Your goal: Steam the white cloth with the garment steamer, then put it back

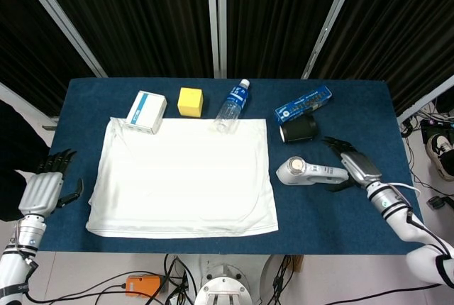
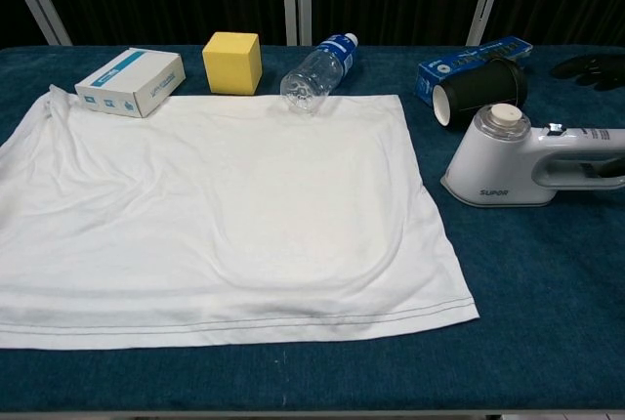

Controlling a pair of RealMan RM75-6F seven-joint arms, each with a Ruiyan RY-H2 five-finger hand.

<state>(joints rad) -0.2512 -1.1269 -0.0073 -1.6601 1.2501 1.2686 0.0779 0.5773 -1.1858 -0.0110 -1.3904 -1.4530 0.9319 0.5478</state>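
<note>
While the garment steamer (image 1: 306, 171) rests on the bench right of the white cloth (image 1: 186, 177), handle pointing right, the nearer right hand (image 1: 357, 167) hovers beside it, fingers apart; left hand (image 1: 44, 190) likewise spread.

The head view looks steeply down on the whole desk (image 1: 355, 106). The chest view faces across it, low and closer. Both share the white cloth (image 1: 184, 177).

Cloth (image 1: 184, 176) fills the worktop's (image 1: 355, 113) centre; steamer (image 1: 306, 172) lies right of it, box (image 1: 147, 111), cube (image 1: 190, 102) and bottle (image 1: 233, 105) above.
</note>
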